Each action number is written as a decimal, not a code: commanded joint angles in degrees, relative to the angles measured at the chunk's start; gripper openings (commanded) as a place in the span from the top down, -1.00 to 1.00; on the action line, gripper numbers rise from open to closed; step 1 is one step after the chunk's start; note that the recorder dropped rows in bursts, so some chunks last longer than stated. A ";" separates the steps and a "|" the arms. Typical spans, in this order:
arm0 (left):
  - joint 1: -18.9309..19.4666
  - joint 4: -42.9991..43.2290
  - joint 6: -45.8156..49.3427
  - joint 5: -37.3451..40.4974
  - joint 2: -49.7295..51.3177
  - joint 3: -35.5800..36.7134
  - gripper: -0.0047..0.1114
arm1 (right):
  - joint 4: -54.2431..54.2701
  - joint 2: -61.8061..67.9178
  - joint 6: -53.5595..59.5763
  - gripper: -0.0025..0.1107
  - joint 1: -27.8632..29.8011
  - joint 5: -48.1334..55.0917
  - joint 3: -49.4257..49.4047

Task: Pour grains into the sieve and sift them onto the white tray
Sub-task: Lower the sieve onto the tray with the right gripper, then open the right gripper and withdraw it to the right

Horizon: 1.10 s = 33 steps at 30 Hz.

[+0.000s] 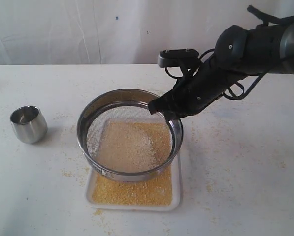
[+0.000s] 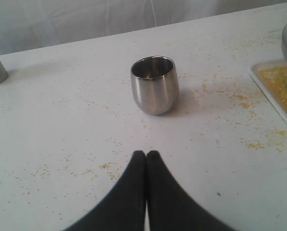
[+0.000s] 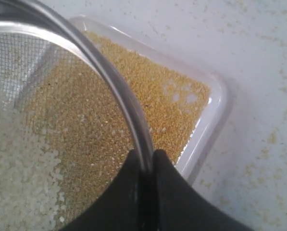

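gripping anything, the right claw point(image 1: 162, 112)?
– yes, it is pinched on the rim of the sieve point(image 1: 89, 117) at the far right side. in the right wrist view the steel rim point(image 3: 109, 82) runs straight in between the two dark fingers point(image 3: 129, 178).

where is the sieve?
– over the tray point(image 1: 177, 195), which lies on the tabletop point(image 1: 245, 187). the sieve covers most of it; only the tray's near end shows clear. whether the sieve touches the tray i cannot tell.

and the grains point(image 1: 134, 142)?
– pale whitish ones lie on the mesh, gathered toward the middle. fine yellow-orange ones spread over the tray floor below, seen through the mesh and past the near rim. near one corner of the tray a few small white patches show through the yellow layer.

the left claw point(image 2: 146, 155)?
– closed, tips pressed together with nothing between them, well above the tabletop and pointing at the cup point(image 2: 154, 85).

the cup?
– upright, well to the left of the sieve and apart from it. yellowish specks point(image 2: 230, 91) are strewn on the tabletop between cup and tray.
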State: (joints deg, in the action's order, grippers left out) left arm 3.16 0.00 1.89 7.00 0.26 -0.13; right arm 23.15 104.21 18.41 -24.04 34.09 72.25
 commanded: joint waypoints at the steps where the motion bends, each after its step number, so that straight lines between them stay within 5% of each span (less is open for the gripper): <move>1: 0.14 0.00 -0.38 0.05 -0.26 0.13 0.92 | 1.32 3.74 -0.75 0.96 0.72 3.48 2.84; 7: 0.14 0.00 -0.38 0.05 -0.26 0.13 0.92 | -2.35 8.70 -0.75 0.95 0.72 6.41 7.80; 15: 0.14 0.00 -0.38 0.05 -0.26 0.13 0.92 | -3.56 9.61 -2.11 0.15 0.72 8.13 8.45; 23: 0.14 0.00 -0.38 0.05 -0.26 0.13 0.92 | -3.56 -4.81 -2.01 0.17 1.15 8.13 5.09; 25: 0.14 0.00 -0.38 0.05 -0.26 0.13 0.92 | -3.56 -12.33 -2.01 0.36 1.26 5.76 -1.21; 28: 0.14 0.00 -0.38 0.05 -0.26 0.13 0.92 | -3.35 -30.31 -2.13 0.96 1.26 -5.61 -18.72; 33: 0.14 0.00 -0.38 0.05 -0.26 0.13 0.92 | -3.26 -49.42 -2.13 0.96 1.26 -13.02 -34.70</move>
State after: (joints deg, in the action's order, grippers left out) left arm 3.16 0.00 1.89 7.00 0.26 -0.13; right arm 19.55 62.54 16.50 -22.94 24.58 44.41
